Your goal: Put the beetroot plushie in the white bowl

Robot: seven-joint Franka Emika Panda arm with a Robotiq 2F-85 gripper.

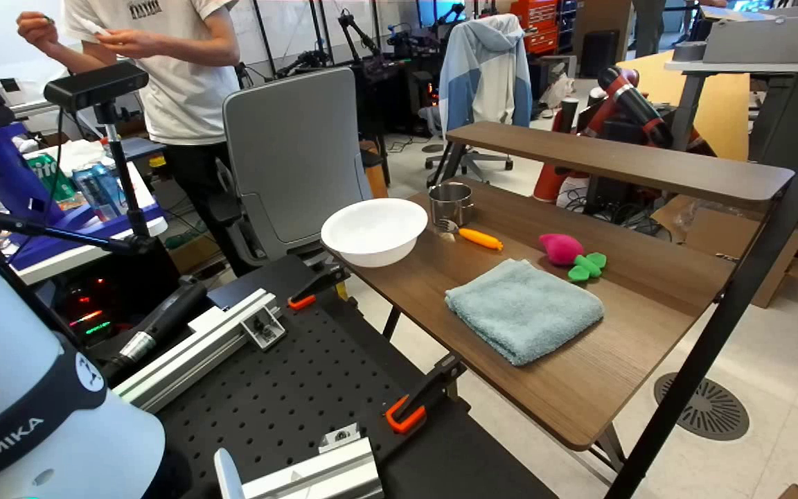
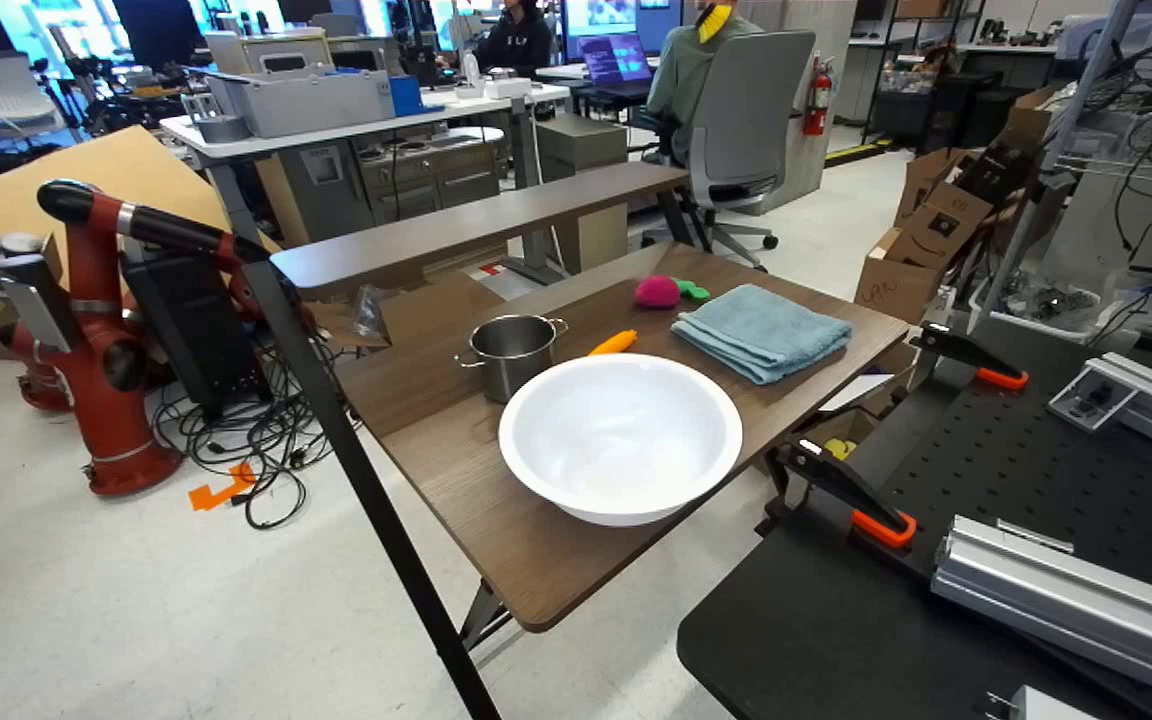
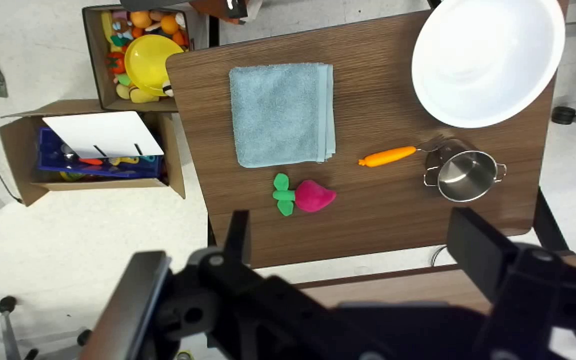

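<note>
The beetroot plushie, magenta with green leaves, lies on the brown table beside the folded cloth in both exterior views (image 1: 562, 249) (image 2: 657, 292) and in the wrist view (image 3: 313, 196). The white bowl sits at one end of the table in both exterior views (image 1: 376, 232) (image 2: 621, 440) and at the upper right of the wrist view (image 3: 488, 60). My gripper (image 3: 353, 214) shows only in the wrist view. Its fingers are wide apart with nothing between them, high above the table. The plushie is nearer the left finger in that view. The gripper is out of both exterior views.
A folded blue-grey cloth (image 3: 282, 115) lies near the plushie. An orange-handled fork (image 3: 388, 156) and a steel pot (image 3: 467, 176) stand between plushie and bowl. A raised shelf (image 1: 621, 159) runs along the table's far side, on legs. Clamps (image 1: 406, 412) sit on the black base.
</note>
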